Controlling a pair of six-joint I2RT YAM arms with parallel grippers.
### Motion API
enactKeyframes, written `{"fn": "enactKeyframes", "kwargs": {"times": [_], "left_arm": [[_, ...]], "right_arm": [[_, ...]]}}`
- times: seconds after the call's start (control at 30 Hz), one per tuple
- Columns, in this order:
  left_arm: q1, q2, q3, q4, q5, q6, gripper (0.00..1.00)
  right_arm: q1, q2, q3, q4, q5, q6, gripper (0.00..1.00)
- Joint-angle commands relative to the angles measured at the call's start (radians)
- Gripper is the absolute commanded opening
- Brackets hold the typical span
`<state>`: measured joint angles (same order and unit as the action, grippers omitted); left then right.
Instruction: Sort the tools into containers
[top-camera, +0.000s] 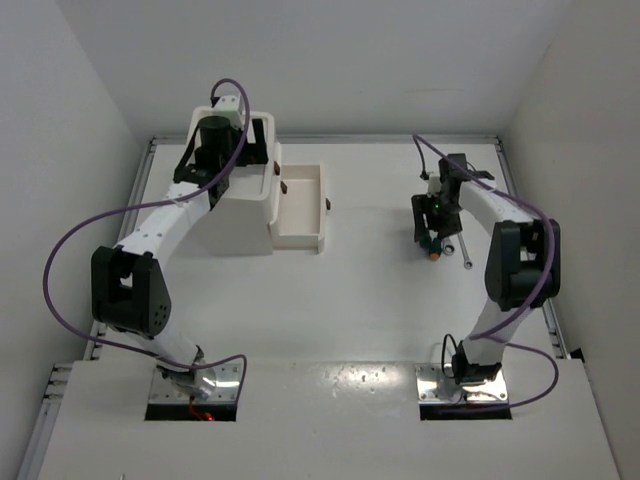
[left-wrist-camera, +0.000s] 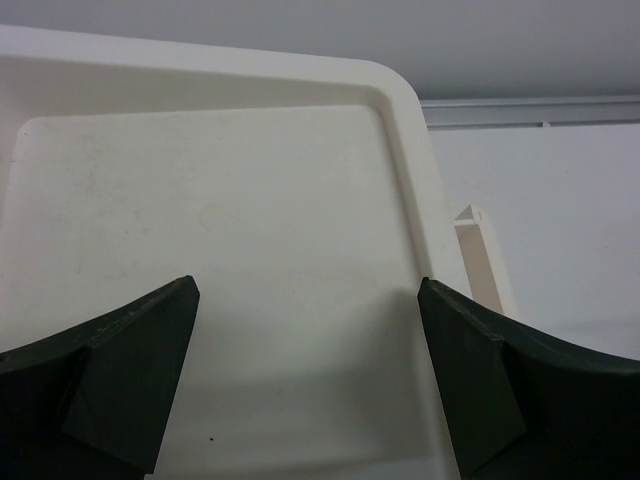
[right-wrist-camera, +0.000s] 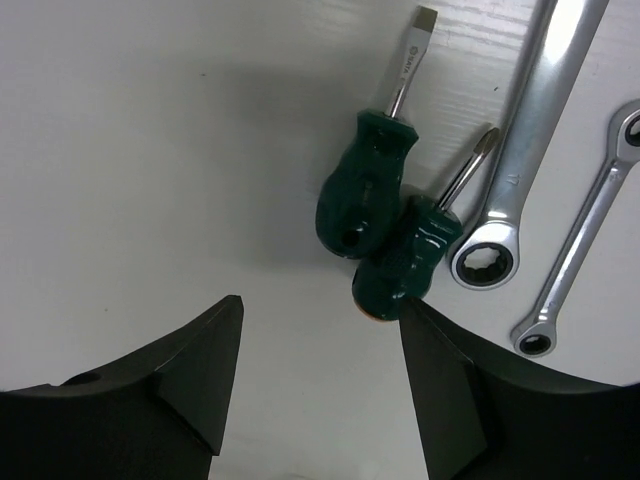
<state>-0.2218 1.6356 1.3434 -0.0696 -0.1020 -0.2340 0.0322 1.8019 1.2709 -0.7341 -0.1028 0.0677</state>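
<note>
- Left gripper (left-wrist-camera: 308, 290), jaws wide apart and empty, over the white top tray (left-wrist-camera: 400, 100).
- Right gripper (right-wrist-camera: 320, 305), jaws apart, above the flat-blade screwdriver (right-wrist-camera: 365, 190), centre frame; shaft lettering too small to read.

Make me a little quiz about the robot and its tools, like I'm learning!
1. True or false: the right gripper is holding one of the screwdrivers.
2. How many wrenches lie beside the screwdrivers?
3. The left gripper hovers over: A the tray, B the wrenches, C the screwdrivers.
Key: 1 false; 2 two; 3 A.
</note>
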Motion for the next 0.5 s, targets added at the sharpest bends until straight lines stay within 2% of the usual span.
{"fn": "enactKeyframes", "kwargs": {"times": [0.0,0.3,0.47], "left_arm": [[-0.005,0.102,-0.107,-0.414,0.031,-0.096,1.00],[-0.005,0.093,-0.116,-0.414,0.031,-0.096,1.00],[-0.005,0.093,-0.125,-0.414,0.022,-0.096,1.00]], "right_arm": [[-0.018,0.043,0.025,0.015,0.008,0.030,0.65],[-0.037,0.162,0.140,0.024,-0.023,0.030,0.65],[-0.037,0.195,0.150,0.033,-0.035,0.030,0.62]]}}
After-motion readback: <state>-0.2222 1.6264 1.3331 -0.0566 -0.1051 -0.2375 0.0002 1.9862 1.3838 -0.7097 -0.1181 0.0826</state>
